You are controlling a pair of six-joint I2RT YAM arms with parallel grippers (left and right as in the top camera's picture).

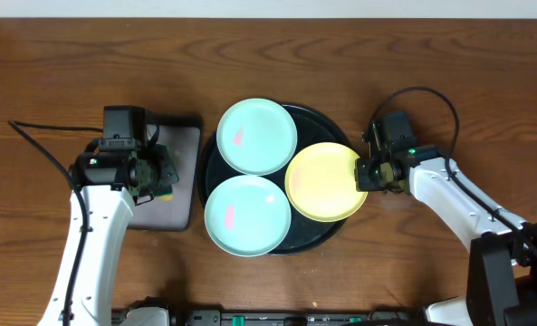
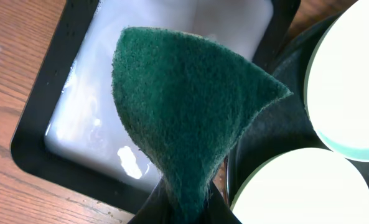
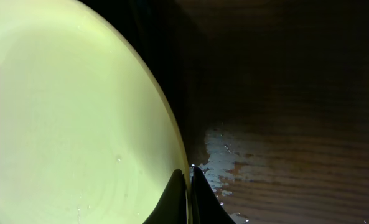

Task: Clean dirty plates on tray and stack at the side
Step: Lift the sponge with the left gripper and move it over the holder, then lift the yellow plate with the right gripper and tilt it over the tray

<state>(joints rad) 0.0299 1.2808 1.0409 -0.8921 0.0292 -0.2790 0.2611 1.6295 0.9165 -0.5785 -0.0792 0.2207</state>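
On the brown wooden tabletop (image 1: pixel 51 72) sits a large round glossy black tray (image 1: pixel 315 118) with a raised rim, carrying three round shallow plastic plates crowded edge to edge. A pale mint-green plate (image 1: pixel 257 136) lies at the far side of it, with a small reddish smear left of its middle. A second pale mint-green plate (image 1: pixel 247 215) lies at the near side, also with a reddish smear, its near-left edge reaching out past the tray's rim. The pale yellow round plastic plate (image 1: pixel 327 181) lies on the right side and overhangs the rim there. The right pincer (image 1: pixel 366 172) is at this plate's right edge. The right wrist view shows its two dark fingertips (image 3: pixel 172 196) pressed together on the thin rim, pinching the plate. Beside them is a wet patch (image 3: pixel 231 158) on the wood. Just left of the round tray lies a smaller rectangular black tray (image 1: pixel 182 195) with a whitish inside. The left pincer (image 1: pixel 159 174) hangs above it, pinching a dark green fibrous scouring pad (image 2: pixel 190 118) by its narrow end. The pad fans out wide in front of the wrist camera, over the whitish tray and the edge of the round one.
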